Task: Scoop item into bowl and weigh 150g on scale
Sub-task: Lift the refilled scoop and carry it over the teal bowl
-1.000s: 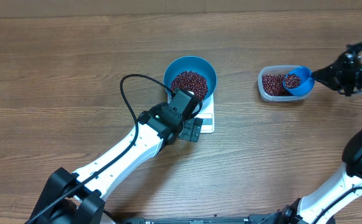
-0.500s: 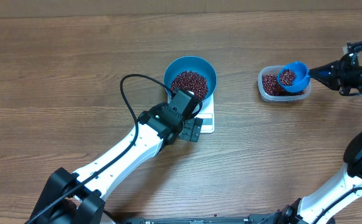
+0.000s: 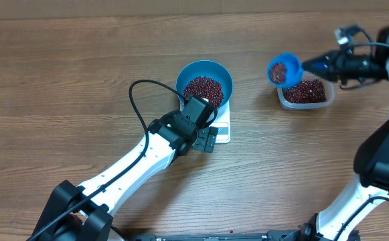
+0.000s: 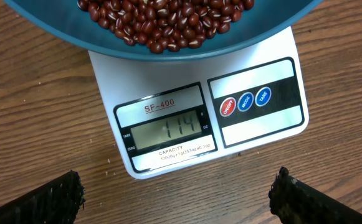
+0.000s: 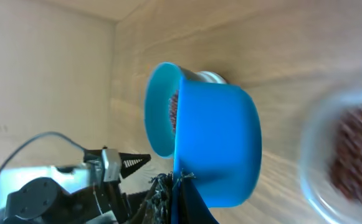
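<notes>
Round blue bowl [image 3: 204,68], glossy beans [image 3: 203,88]; square white scale [image 4: 199,118] (plastic, prob.)

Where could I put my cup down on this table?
Bare tabletop left of the bowl and along the far edge; also between scale and tub, though the loaded scoop hangs above there. Crowded around the left arm.

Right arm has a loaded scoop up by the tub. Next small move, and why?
Probably carry the scoop left, kept level, until it is over the bowl, then tip. The scale reads 114, short of 150. The scoop holds beans but hangs near the left edge of the tub, well clear of the bowl.
</notes>
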You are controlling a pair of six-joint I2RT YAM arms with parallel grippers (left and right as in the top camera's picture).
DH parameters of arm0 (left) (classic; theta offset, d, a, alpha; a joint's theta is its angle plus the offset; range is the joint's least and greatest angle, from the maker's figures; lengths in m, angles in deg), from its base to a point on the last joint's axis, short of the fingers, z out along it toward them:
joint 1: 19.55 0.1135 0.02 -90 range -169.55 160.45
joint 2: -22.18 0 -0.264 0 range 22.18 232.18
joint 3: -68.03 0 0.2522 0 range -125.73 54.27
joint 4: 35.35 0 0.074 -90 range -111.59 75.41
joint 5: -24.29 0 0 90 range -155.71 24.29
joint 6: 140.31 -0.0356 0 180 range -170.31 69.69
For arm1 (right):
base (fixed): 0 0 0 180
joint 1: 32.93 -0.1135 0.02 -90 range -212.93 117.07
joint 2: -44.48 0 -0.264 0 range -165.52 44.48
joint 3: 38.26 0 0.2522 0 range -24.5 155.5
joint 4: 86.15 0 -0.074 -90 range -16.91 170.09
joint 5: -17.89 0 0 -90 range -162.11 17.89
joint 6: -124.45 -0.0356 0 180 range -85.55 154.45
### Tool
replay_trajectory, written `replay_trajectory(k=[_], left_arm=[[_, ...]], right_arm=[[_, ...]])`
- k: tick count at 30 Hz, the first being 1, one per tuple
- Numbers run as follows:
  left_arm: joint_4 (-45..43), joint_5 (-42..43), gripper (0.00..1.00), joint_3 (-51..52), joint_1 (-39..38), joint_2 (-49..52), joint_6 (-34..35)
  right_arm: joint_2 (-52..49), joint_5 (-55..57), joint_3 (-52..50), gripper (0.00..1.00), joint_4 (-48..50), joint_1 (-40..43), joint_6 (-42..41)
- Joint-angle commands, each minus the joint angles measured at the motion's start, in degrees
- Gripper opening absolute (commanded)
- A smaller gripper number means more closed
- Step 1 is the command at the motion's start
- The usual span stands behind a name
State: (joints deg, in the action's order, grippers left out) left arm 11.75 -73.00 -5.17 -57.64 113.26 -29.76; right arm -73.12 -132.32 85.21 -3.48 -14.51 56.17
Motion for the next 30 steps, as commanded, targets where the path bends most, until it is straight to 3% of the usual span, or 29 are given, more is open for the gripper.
replay_trajectory(k=[1, 7, 16, 30], left_arm=[[-0.2, -0.35, 1.0, 0.04, 0.24, 0.31, -1.31], [-0.2, -0.37, 0.99, 0.04, 0.24, 0.31, -1.31], [-0.2, -0.37, 1.0, 0.04, 0.24, 0.31, -1.31], [-0.17, -0.35, 0.99, 0.04, 0.24, 0.31, -1.31]], right_arm=[[0.55, 1.16, 8.11, 0.04, 0.33, -5.57, 0.81], [0.57, 13.68, 15.52, 0.04, 1.44, -15.85, 0.63], [0.55, 33.44, 15.78, 0.04, 7.04, -28.2, 0.66], [0.55, 45.72, 15.76, 0.04, 13.16, -37.81, 1.42]])
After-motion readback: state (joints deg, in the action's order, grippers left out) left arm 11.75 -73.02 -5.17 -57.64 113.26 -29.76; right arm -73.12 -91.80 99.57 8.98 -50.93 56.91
